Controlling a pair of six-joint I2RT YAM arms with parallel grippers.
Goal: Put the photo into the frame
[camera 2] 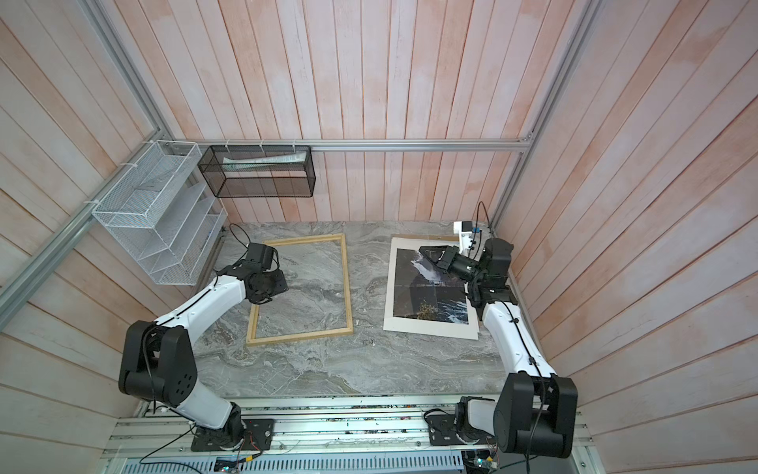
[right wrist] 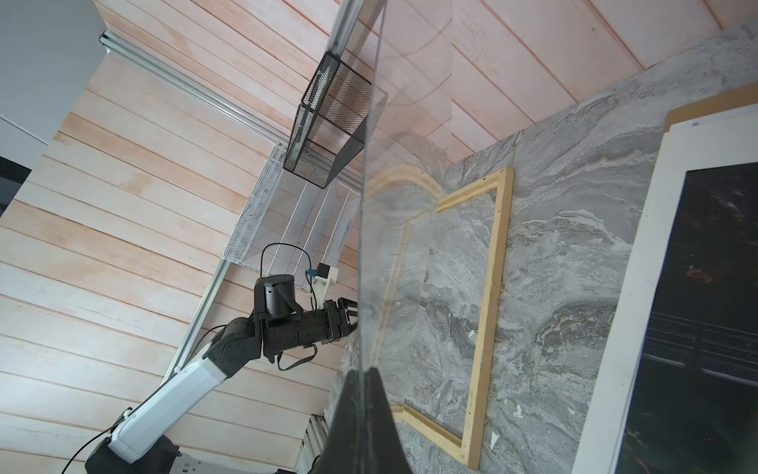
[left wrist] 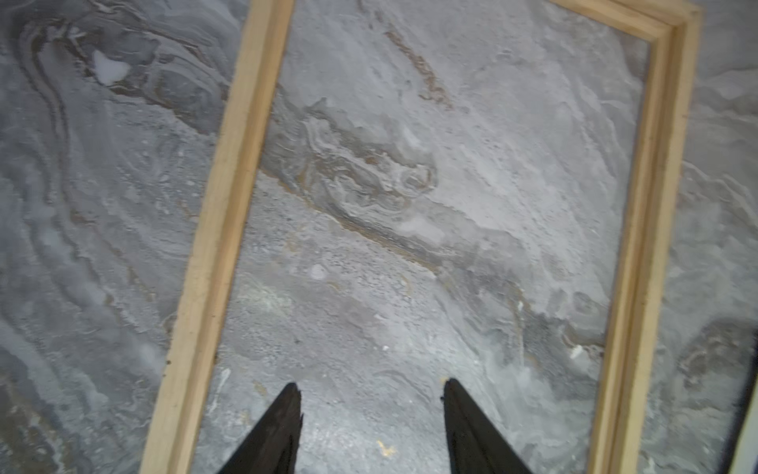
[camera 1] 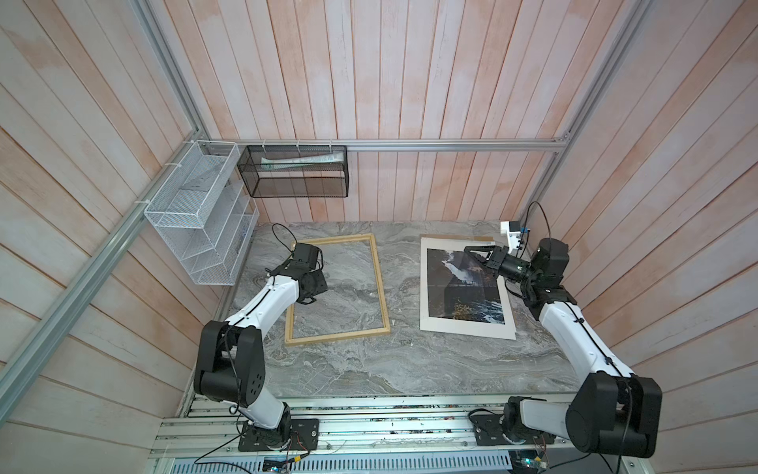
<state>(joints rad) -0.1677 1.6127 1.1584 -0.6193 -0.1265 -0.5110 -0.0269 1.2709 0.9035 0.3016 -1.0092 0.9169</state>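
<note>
Right jaws pinch one edge of a clear sheet [right wrist: 402, 246], holding it raised over the photo [camera 1: 451, 295]. The photo lies picture-up on a brown backing panel [right wrist: 697, 106] at the right of the surface [camera 1: 410, 361]. Left jaws hang spread and empty inside the frame [camera 1: 380, 279], which lies flat at left-centre, well apart from the photo. To go well, the sheet probably needs lowering level, square to the wooden rails, without bowing. No writing is readable.
</note>
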